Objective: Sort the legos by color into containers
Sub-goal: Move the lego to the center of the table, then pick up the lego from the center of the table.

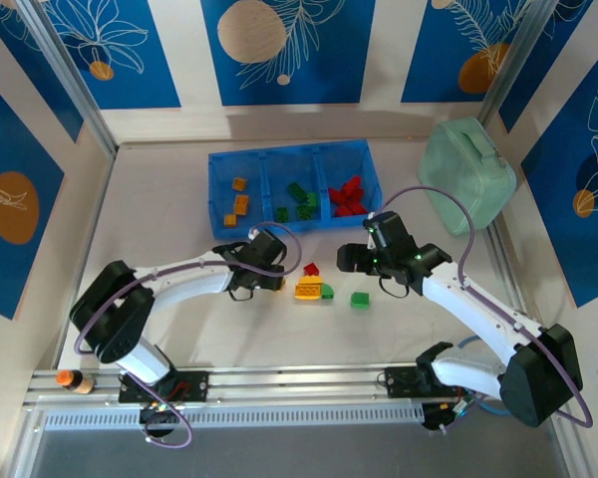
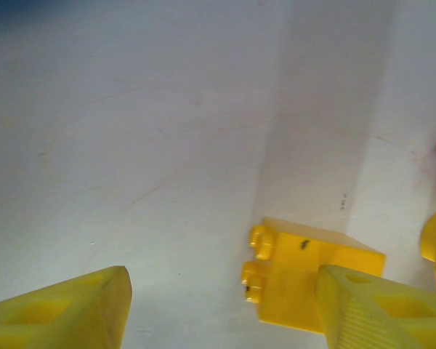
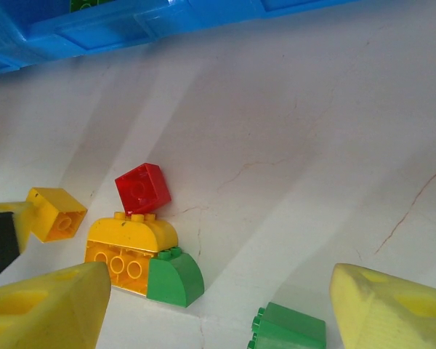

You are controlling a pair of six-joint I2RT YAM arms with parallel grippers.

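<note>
Your left gripper (image 2: 221, 285) sits low over the white table (image 2: 167, 131) with its jaws partly apart. A small yellow brick (image 2: 305, 283) lies on the table between them, up against the finger (image 2: 385, 309) on the right of the wrist view. The other finger (image 2: 65, 313) stands well clear of it, so nothing is clamped (whether that first finger really touches the brick, you cannot tell). Your right gripper (image 3: 219, 275) hangs wide open and holds nothing; a green brick (image 3: 291, 327) lies on the table just beside the finger on the right of that wrist view. To the left of it in the same view sits a small cluster. It is made up of a yellow rounded brick (image 3: 131, 243), a green rounded brick (image 3: 176, 276) tight against its right side, and a red brick (image 3: 143, 187) tilted at its far edge. Seen from above, all these loose legos lie mid-table between your two grippers, on the near side of the blue tray (image 1: 216, 174). The tray's left compartment holds orange bricks (image 1: 239, 204), the middle one green bricks (image 1: 297, 199) and the right one red bricks (image 1: 349, 196).
</note>
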